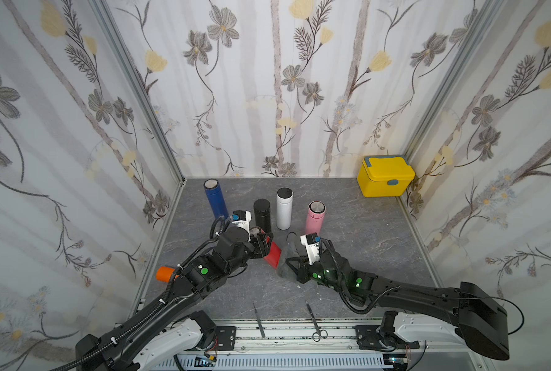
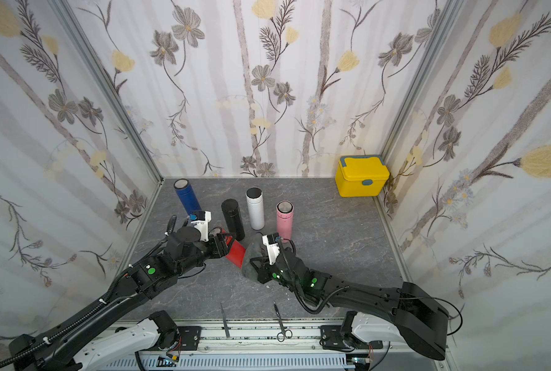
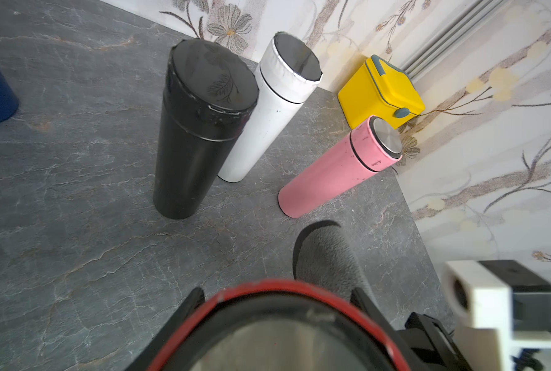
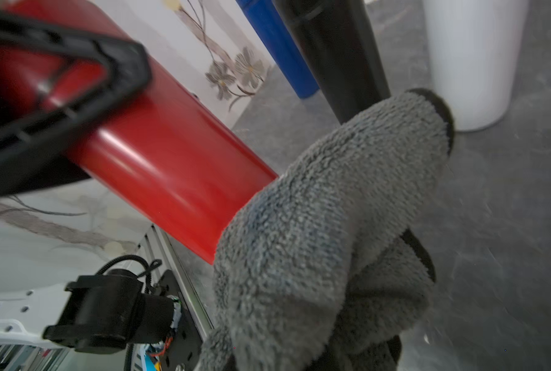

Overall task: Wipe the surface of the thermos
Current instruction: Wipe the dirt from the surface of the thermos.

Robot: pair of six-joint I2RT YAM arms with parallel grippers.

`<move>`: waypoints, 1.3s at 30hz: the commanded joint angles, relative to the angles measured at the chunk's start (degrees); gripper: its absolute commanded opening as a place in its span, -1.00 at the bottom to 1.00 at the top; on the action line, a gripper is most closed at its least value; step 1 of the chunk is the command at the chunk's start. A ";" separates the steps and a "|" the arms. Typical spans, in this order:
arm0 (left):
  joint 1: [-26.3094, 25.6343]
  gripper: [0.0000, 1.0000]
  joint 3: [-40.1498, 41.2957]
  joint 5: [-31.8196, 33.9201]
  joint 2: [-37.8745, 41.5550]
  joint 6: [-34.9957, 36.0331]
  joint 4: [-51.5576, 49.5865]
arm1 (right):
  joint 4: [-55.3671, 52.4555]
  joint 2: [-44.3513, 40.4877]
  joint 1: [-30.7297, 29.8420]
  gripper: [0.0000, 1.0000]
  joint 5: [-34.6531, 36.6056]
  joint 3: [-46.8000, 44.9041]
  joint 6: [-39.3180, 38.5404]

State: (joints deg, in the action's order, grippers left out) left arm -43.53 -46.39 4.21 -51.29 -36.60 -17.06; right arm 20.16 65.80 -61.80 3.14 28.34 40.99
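The red thermos (image 1: 273, 253) (image 2: 236, 253) is held tilted above the grey table, its top end in my left gripper (image 1: 263, 244) (image 2: 223, 246). In the left wrist view its red rim (image 3: 267, 285) fills the space between the two black fingers (image 3: 195, 298). My right gripper (image 1: 292, 265) (image 2: 256, 266) is shut on a grey fleece cloth (image 1: 285, 258) (image 2: 251, 253) (image 3: 325, 253). In the right wrist view the cloth (image 4: 325, 225) covers the jaws and lies against the thermos's lower end (image 4: 171, 167).
Four thermoses stand behind: blue (image 1: 216, 199), black (image 1: 262, 213), white (image 1: 284, 208), pink (image 1: 314, 216). A yellow box (image 1: 384, 176) sits in the far right corner. An orange cylinder (image 1: 165, 273) lies under my left arm. Tweezers (image 1: 258, 319) and scissors (image 1: 314, 321) lie at the front edge.
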 commanded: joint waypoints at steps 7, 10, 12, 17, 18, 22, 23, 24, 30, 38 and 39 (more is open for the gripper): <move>-2.72 -1.00 1.18 -10.98 -2.84 9.99 16.43 | -3.81 -11.73 -0.03 -1.00 -2.03 1.79 -3.54; -5.46 -1.00 2.25 -14.42 -3.49 16.81 19.21 | -3.69 -11.00 0.34 -1.00 -6.18 7.32 -7.16; -6.57 -1.00 3.95 -15.09 -2.74 18.85 22.10 | -3.95 -9.84 0.84 -1.00 -9.46 9.54 -8.77; -7.22 -1.00 6.91 -12.96 0.32 20.23 25.37 | -10.80 -7.37 2.73 -1.00 -12.81 6.93 -6.95; -7.22 -1.00 8.03 -12.99 1.44 20.54 26.69 | -10.62 -7.40 3.10 -1.00 -13.61 4.51 -5.92; -7.28 -1.00 12.37 -8.88 5.85 21.21 31.82 | -10.47 -7.68 6.21 -1.00 -16.39 -5.56 -1.42; -7.28 -1.00 12.46 -8.14 6.34 21.83 31.14 | -10.45 -8.34 7.00 -1.00 -16.39 -7.06 -0.99; -7.27 -1.00 12.33 -7.42 6.62 22.21 30.09 | -10.36 -9.13 7.55 -1.00 -16.29 -7.57 -0.93; -7.27 -1.00 9.94 -16.19 6.29 30.32 23.68 | -8.72 -16.11 10.09 -1.00 -18.55 0.20 -3.98; -7.28 -1.00 13.03 -22.12 6.29 30.29 29.71 | -0.68 -10.48 12.63 -1.00 -31.20 8.21 -4.41; -7.33 -1.00 13.10 -21.54 6.37 30.13 29.80 | -1.09 -9.38 12.50 -1.00 -31.79 7.57 -4.09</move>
State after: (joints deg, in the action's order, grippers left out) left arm -50.85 -33.47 -15.79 -45.17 -7.25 5.65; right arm 16.27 54.28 -49.34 -22.85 36.45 35.97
